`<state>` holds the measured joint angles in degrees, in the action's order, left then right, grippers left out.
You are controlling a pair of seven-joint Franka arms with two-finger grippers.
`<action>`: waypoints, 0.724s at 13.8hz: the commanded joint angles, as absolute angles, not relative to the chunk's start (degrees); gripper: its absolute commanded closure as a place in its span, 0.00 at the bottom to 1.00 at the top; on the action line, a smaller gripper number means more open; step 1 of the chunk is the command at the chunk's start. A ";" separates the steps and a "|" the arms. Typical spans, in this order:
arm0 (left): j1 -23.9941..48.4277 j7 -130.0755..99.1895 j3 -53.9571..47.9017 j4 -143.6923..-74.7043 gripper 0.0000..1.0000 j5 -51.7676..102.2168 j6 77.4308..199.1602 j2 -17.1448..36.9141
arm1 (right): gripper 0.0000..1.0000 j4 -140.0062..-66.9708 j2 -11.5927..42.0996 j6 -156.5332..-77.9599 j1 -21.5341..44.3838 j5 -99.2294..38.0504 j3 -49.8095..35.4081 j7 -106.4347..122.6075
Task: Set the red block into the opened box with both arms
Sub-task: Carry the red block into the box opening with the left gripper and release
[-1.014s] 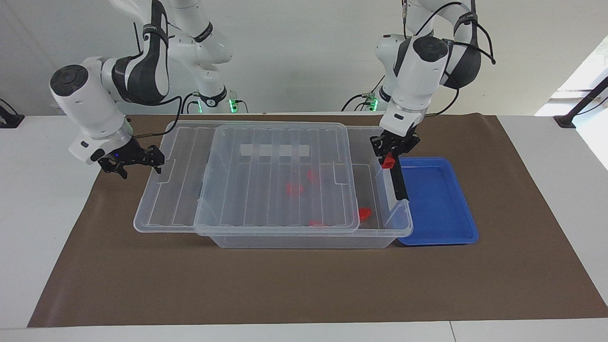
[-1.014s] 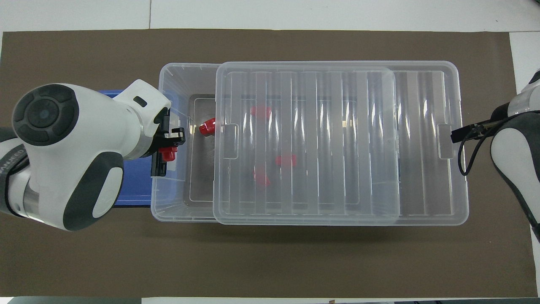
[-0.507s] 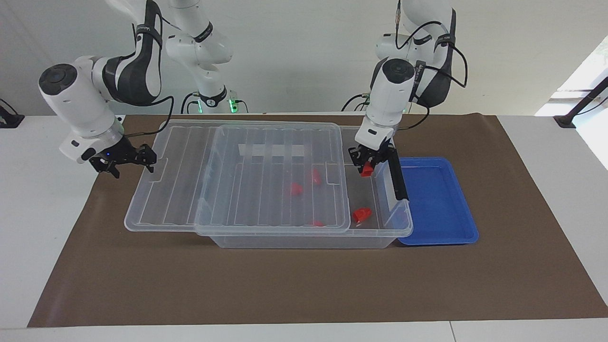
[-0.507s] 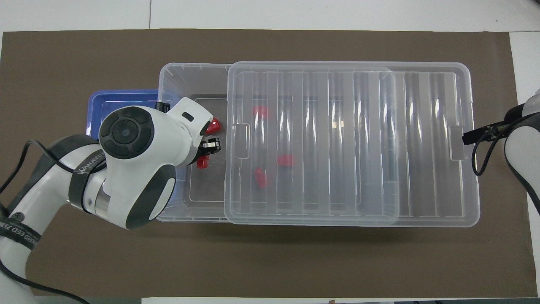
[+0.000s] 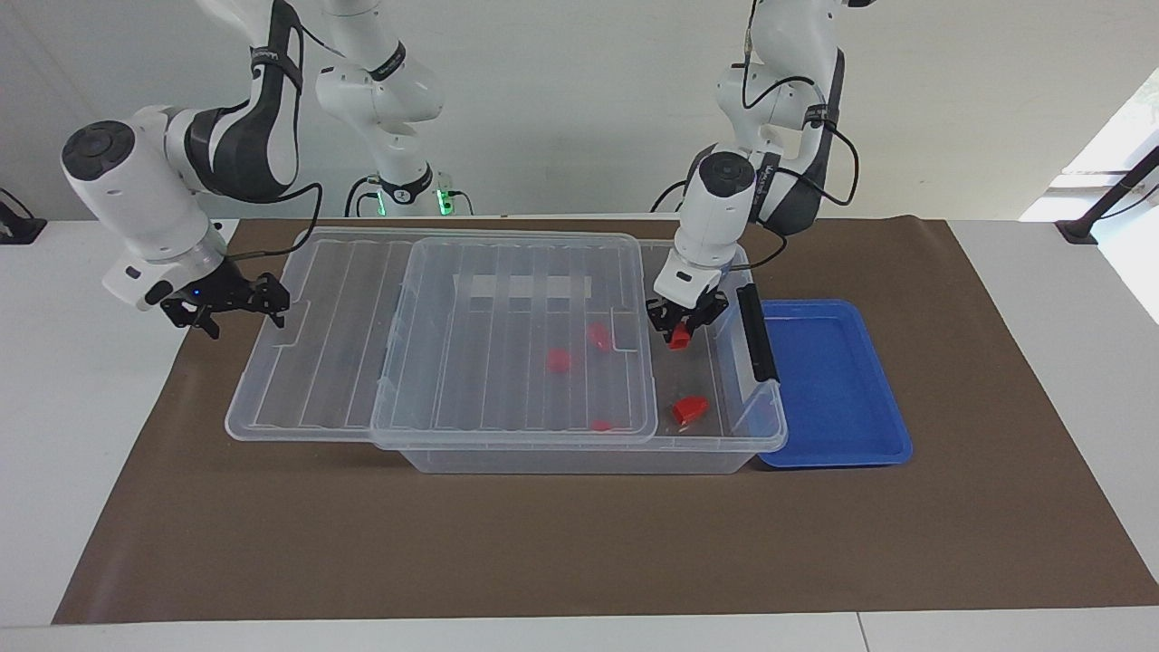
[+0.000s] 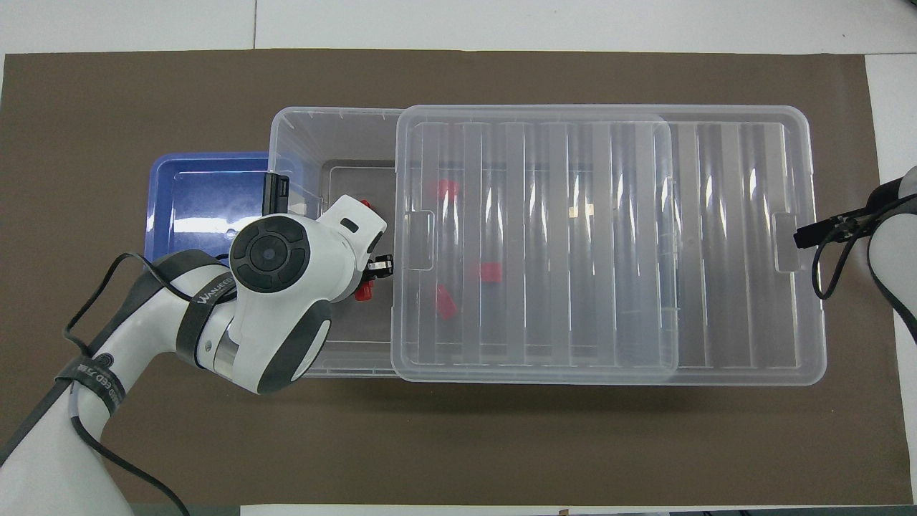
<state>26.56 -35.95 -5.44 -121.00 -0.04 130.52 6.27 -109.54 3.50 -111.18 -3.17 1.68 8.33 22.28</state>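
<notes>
A brown mat (image 5: 579, 543) covers the white table (image 5: 72, 362), seemingly before a pale wall (image 5: 561, 91).

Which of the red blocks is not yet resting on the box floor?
The red block pinched in the left end effector, hanging over the uncovered end of the box. The others lie on the floor, three under the slid-back lid.

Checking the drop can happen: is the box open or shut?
Partly open: the lid is slid toward the right arm's end, baring the box under the left gripper.
</notes>
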 commanded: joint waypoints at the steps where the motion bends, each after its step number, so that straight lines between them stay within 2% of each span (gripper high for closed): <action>1: 27.77 -37.00 -4.75 -123.92 1.00 -0.70 134.90 6.68 | 0.00 -110.83 2.72 -112.59 -3.52 2.46 8.79 24.08; 6: 27.95 -37.09 -4.75 -123.93 1.00 -0.70 137.37 9.49 | 0.00 -110.83 2.72 -112.41 -3.52 2.46 8.79 24.08; 7: 27.86 -37.26 -4.66 -123.93 0.47 -0.70 137.37 9.49 | 0.00 -110.57 2.72 -112.15 -3.52 2.46 8.79 24.08; 8: 27.95 -37.27 -4.66 -123.58 0.00 -0.70 137.11 9.49 | 0.00 -110.57 2.72 -112.06 -3.43 2.46 8.79 24.08; 10: 27.51 -37.09 -4.66 -123.14 0.00 -0.70 136.41 8.71 | 0.00 -110.48 2.72 -112.06 -3.43 2.46 8.79 24.08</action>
